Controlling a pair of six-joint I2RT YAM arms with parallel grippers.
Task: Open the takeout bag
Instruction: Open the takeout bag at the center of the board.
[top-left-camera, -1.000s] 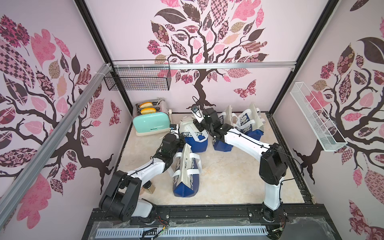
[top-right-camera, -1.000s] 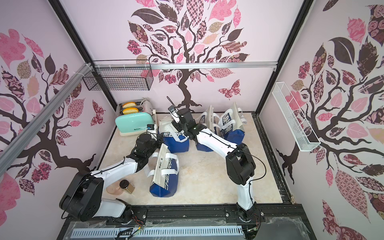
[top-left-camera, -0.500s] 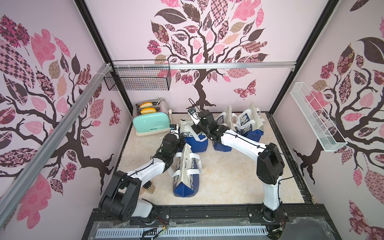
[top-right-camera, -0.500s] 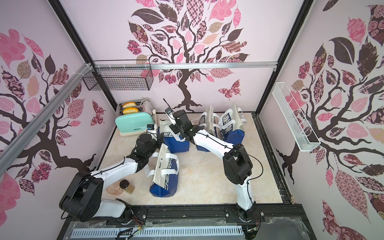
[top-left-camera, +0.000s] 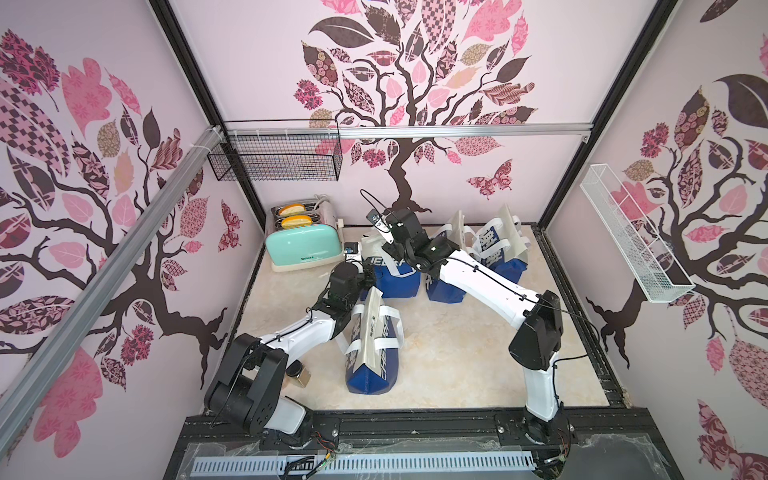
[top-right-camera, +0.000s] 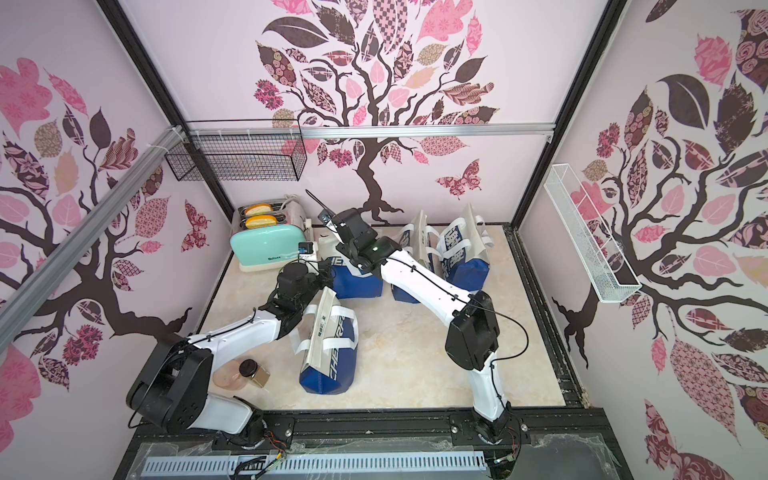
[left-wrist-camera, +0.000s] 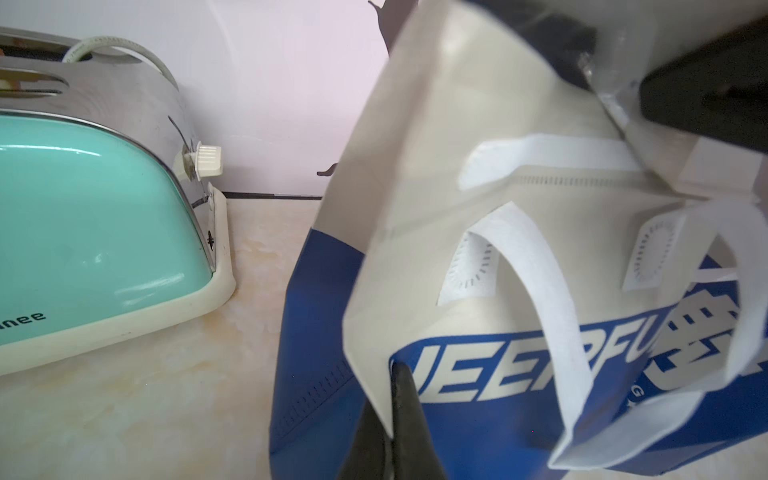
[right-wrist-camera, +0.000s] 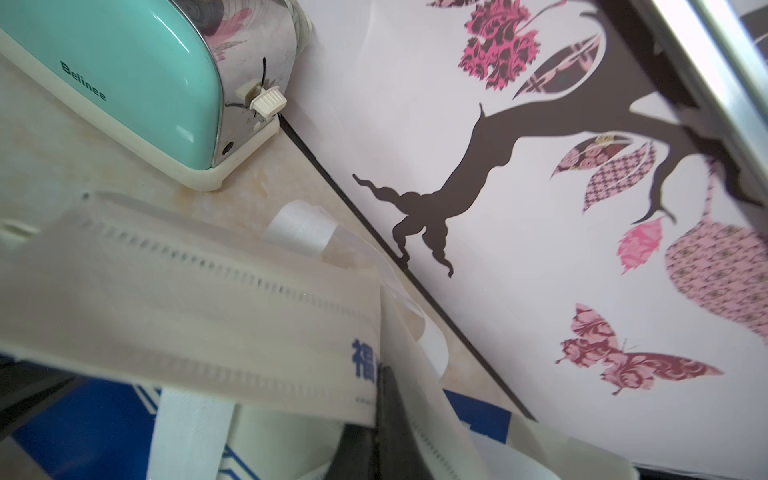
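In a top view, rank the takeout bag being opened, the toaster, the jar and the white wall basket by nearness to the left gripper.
1. takeout bag: its edge is pinched in the left gripper.
2. toaster: back left corner.
3. jar: front left, by the arm's base.
4. white wall basket: up on the right wall.

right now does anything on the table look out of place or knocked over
One thing: the front bag sits apart from the row of bags at the back wall and is turned sideways to them, its handles splayed out. Whether it has tipped over I cannot tell. Nothing looks spilled.
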